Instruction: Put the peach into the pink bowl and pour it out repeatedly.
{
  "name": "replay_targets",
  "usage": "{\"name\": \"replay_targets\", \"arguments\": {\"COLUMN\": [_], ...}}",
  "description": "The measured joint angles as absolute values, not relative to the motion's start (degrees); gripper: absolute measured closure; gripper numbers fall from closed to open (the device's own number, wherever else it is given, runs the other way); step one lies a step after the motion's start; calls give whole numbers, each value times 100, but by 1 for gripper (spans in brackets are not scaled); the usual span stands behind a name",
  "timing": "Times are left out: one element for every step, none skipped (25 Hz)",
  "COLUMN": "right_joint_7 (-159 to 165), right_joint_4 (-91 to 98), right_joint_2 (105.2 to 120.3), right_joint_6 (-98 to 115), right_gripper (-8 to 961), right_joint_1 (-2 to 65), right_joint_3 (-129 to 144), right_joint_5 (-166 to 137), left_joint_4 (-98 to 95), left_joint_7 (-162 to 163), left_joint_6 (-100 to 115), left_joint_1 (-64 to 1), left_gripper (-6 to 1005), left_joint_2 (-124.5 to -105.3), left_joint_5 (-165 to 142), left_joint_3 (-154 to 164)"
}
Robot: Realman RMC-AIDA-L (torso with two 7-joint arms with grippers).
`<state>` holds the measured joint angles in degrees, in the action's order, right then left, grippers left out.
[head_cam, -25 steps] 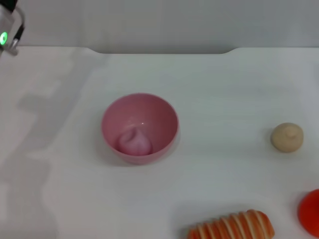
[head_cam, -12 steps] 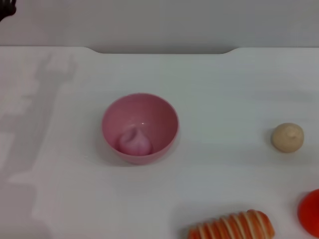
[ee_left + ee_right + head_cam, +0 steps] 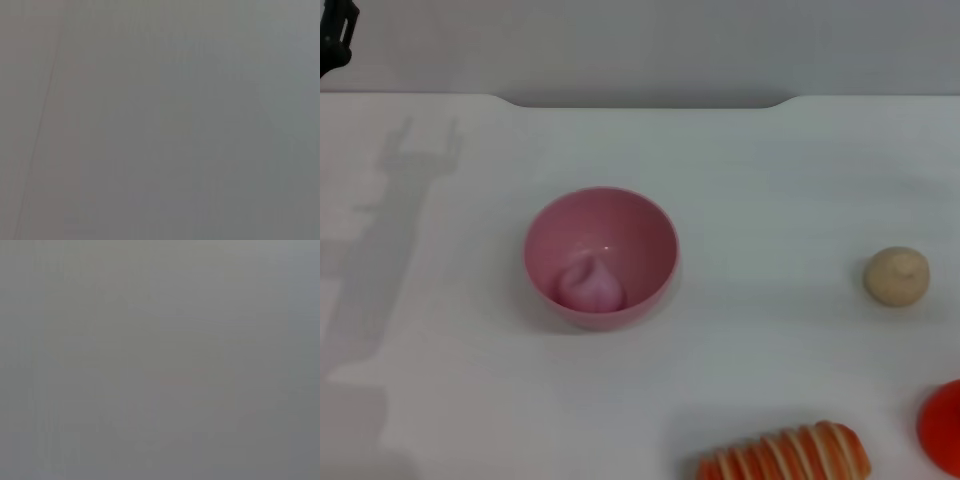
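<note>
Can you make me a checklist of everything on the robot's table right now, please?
Surface: white table, shadows on its left side.
Job's things: peach lies inside the upright pink bowl.
Clutter: beige ball, striped orange bread, red object cut by the edge.
Grippers: left tool barely shows at the far left corner, away from the bowl; right tool nothing seen.
Cables: nothing seen.
Surroundings: grey wall behind the table.

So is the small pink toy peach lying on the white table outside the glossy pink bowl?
No, the small pink toy peach sits inside the glossy pink bowl.
</note>
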<state>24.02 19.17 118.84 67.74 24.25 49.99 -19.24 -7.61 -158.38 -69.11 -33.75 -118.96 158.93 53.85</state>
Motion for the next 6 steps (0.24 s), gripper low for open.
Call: {"name": "replay_targets", "arguments": {"right_joint_7": [2379, 2352, 2323, 2298, 2284, 2275], "right_joint_4": [1912, 1906, 1893, 1880, 1867, 1860], "right_joint_2": [11884, 11885, 11887, 11889, 11889, 11890], "right_joint_6": [6775, 6776, 6777, 6779, 6781, 6783], "right_gripper": [368, 368, 368, 368, 368, 368], "right_joint_1": [2438, 2452, 2465, 2477, 2483, 2489], "right_joint_3": [4999, 5000, 5000, 5000, 5000, 5001], "right_joint_5": [-1924, -1924, -1923, -1924, -1924, -1924], "left_joint_4": [-758, -755, -753, -751, -749, -748], "left_joint_7": [-15834, -15831, -15829, -15828, -15827, -15826], "left_joint_6": [-6911, -6911, -6911, -6911, -6911, -6911], "left_joint_1": [-3375, -3375, -3375, -3375, -3375, -3375], "left_gripper": [367, 367, 367, 367, 367, 367], "left_joint_2": [-11896, -11897, -11897, -11898, -11898, -11899], "left_joint_5": [15890, 15888, 15887, 15885, 15884, 15883], "left_joint_3": [5392, 5399, 5401, 5403, 5405, 5406]}}
